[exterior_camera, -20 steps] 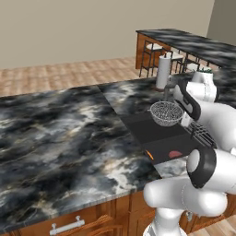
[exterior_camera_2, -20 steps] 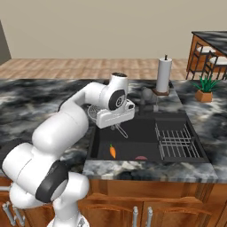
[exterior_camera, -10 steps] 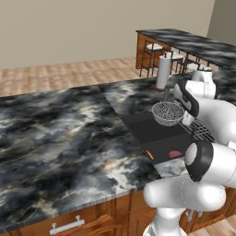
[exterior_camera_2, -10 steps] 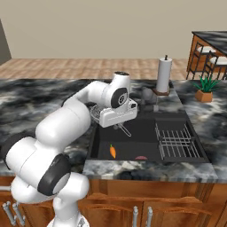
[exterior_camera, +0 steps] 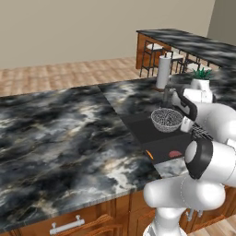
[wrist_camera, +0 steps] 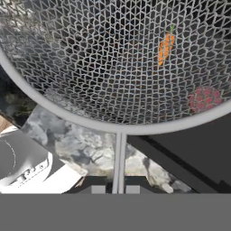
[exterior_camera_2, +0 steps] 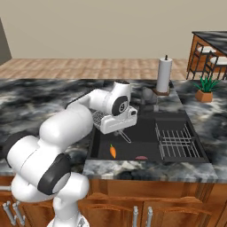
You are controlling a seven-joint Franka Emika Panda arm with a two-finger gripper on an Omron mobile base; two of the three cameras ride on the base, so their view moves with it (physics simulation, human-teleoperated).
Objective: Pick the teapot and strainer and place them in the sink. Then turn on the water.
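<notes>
Jaws (wrist_camera: 117, 188) were pinched on the thin handle of the strainer (exterior_camera: 167, 119), and in the hand view you could see that handle running straight up from between the two fingertips to the rim of the mesh bowl. Your arm held the strainer up over the sink (exterior_camera_2: 146, 150), above the open black part of the basin and not touching its floor; from the left base view the bowl hung level, mouth upward, just in front of the hand. Through the mesh in the hand view you saw a small orange carrot (wrist_camera: 165, 48) and a reddish round piece (wrist_camera: 204, 99) lying on the sink bottom, apart from each other; the same two showed in the right base view near the front wall of the basin, the carrot (exterior_camera_2: 112, 151) to the left of the reddish piece (exterior_camera_2: 141, 157). To the right in that view, the grey wire rack (exterior_camera_2: 176, 140) filled the other section of the sink. Behind the basin the grey faucet (exterior_camera_2: 150, 96) stood on the table (exterior_camera_2: 40, 97), whose top was dark marbled stone. Further back you had a paper towel roll (exterior_camera_2: 164, 75) standing upright near the sink's far corner, and a potted green plant (exterior_camera_2: 205, 88) well off to the right of it. You could not make out the teapot anywhere.
</notes>
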